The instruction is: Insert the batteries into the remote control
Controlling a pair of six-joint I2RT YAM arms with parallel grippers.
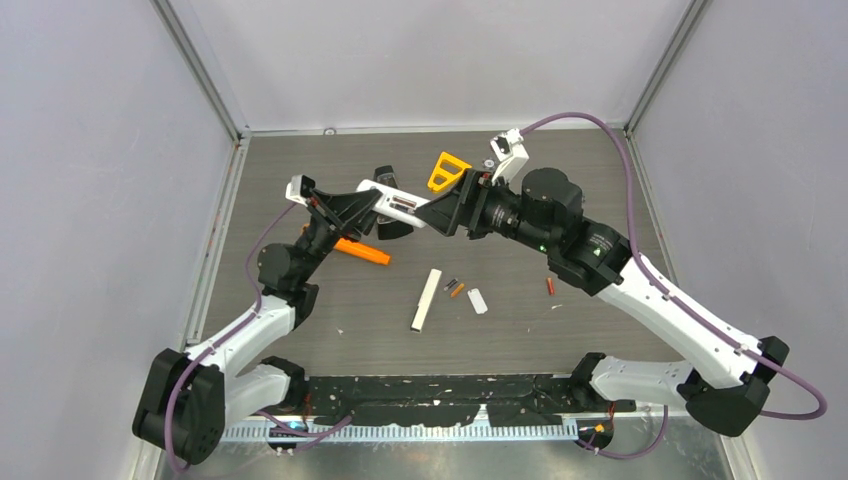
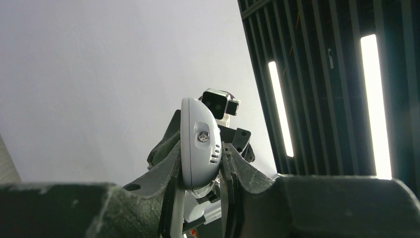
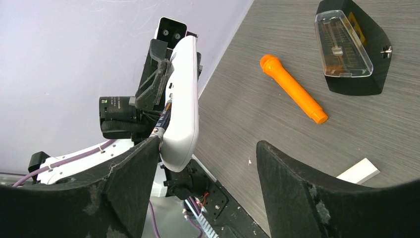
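Note:
My left gripper (image 1: 383, 204) is shut on a white remote control (image 1: 400, 207) and holds it above the table at the back centre, its open battery bay facing up. In the left wrist view the remote (image 2: 199, 144) stands clamped between the jaws of the left gripper (image 2: 200, 184). My right gripper (image 1: 432, 215) is open at the remote's right end. In the right wrist view the remote (image 3: 182, 116) rests against the left finger of the right gripper (image 3: 208, 166). A dark grey battery (image 1: 449, 283) and an orange battery (image 1: 457, 291) lie together mid-table. A red battery (image 1: 550, 286) lies further right.
A long white bar (image 1: 427, 298) and a short white cover (image 1: 478, 300) lie beside the batteries. An orange cylinder (image 1: 362, 250) lies under the left arm. A black wedge with a clear cover (image 3: 346, 47) and a yellow triangle (image 1: 448, 170) are at the back.

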